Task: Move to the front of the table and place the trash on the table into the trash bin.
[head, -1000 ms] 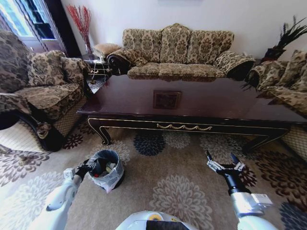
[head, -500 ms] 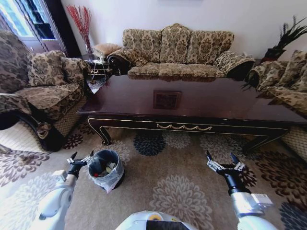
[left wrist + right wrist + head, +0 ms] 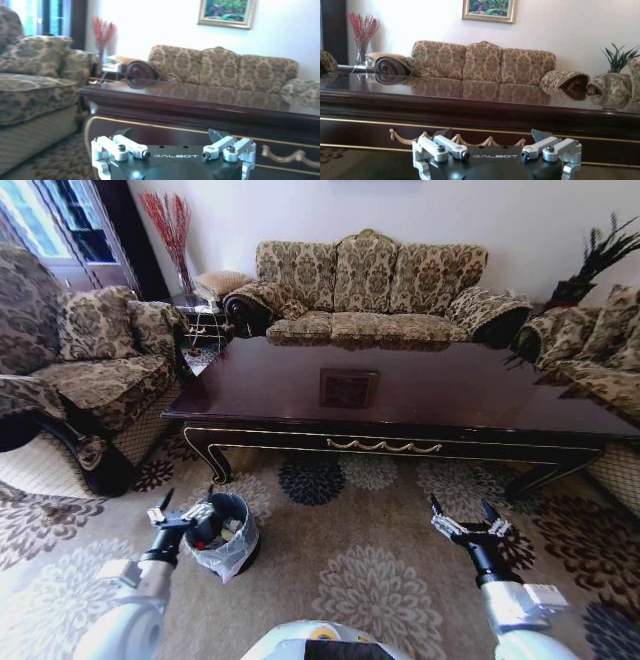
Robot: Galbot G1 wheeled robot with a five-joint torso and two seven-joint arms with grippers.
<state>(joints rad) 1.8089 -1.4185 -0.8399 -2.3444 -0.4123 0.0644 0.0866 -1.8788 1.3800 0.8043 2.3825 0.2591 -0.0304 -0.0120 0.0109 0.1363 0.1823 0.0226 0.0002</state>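
Observation:
The table (image 3: 450,395) of glossy dark wood stretches across the head view, and its gold-trimmed apron (image 3: 485,140) faces both wrist cameras. The trash bin (image 3: 240,552), black with a whitish bag liner, stands on the carpet in front of the table's left end. Trash (image 3: 226,530) lies inside it, red and white pieces. My left gripper (image 3: 187,505) is open beside the bin's left rim, holding nothing, and it points at the table (image 3: 170,134). My right gripper (image 3: 460,510) is open and holds nothing, at about tabletop height in front of the table's right half (image 3: 491,134).
A patterned sofa (image 3: 370,285) stands behind the table, with armchairs at the left (image 3: 90,360) and right (image 3: 595,350). A small side table (image 3: 200,315) with a vase sits at the back left. Floral carpet (image 3: 370,580) lies open between my two arms.
My left gripper has drawn back from the bin's rim, opened, and swung up level toward the table. The right arm and the view have stayed still.

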